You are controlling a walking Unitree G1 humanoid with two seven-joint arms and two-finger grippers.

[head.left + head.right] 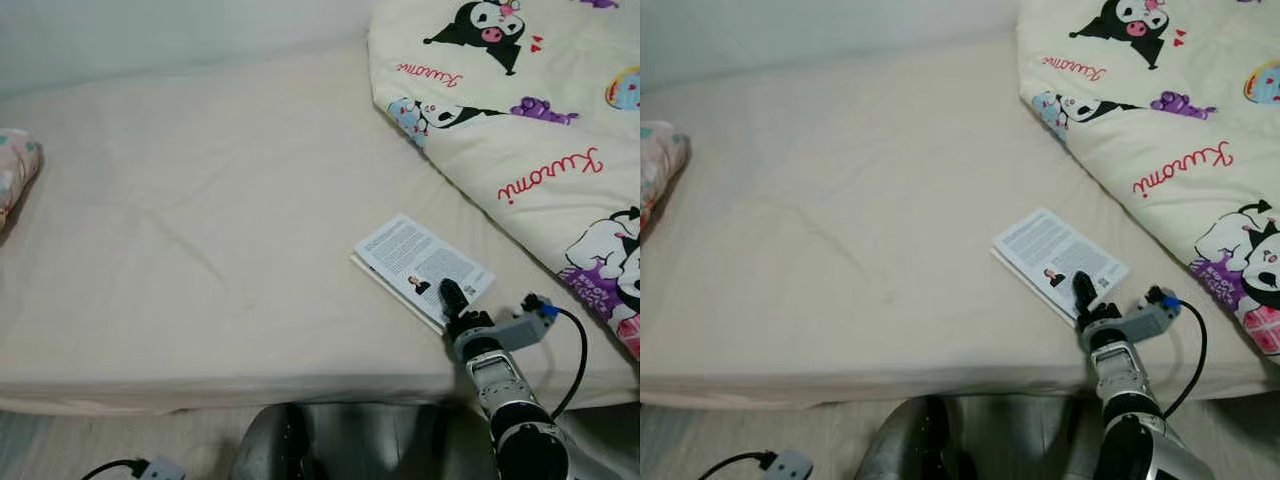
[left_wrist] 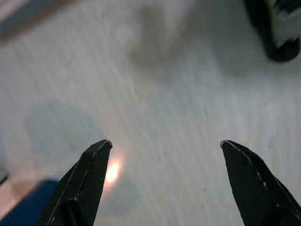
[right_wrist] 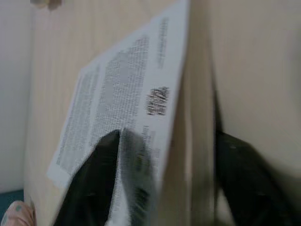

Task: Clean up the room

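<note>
**Robot going for the book on the bed**

Biggest thing here is the bed [image 1: 200,250], just a plain cream sheet with some wrinkles and nothing in the middle of it. Bunched up on the robot's right is a cartoon-print blanket [image 1: 520,120], covering that whole corner. A bit of pink pillow [image 1: 15,170] pokes in at the far left edge, well away from everything.

The book [image 1: 420,265] lies flat, back cover up, near the front edge of the mattress, close to the blanket but not touching it as far as I can tell. The right gripper [image 1: 452,297] is at the book's near corner. In its wrist view the fingers are spread, one over the cover and one down past the edge, so it's straddling the book and not clamped on it yet.

What could go wrong, my guess: the lower finger has to get under a thin book on soft bedding. It could dig into the sheet, or just shove the book toward the blanket. A pinch at one corner might also let it flop open or slip out.

Nothing is really blocking the way. The left gripper [image 2: 162,150] hangs open over pale floor, doing nothing.
</note>
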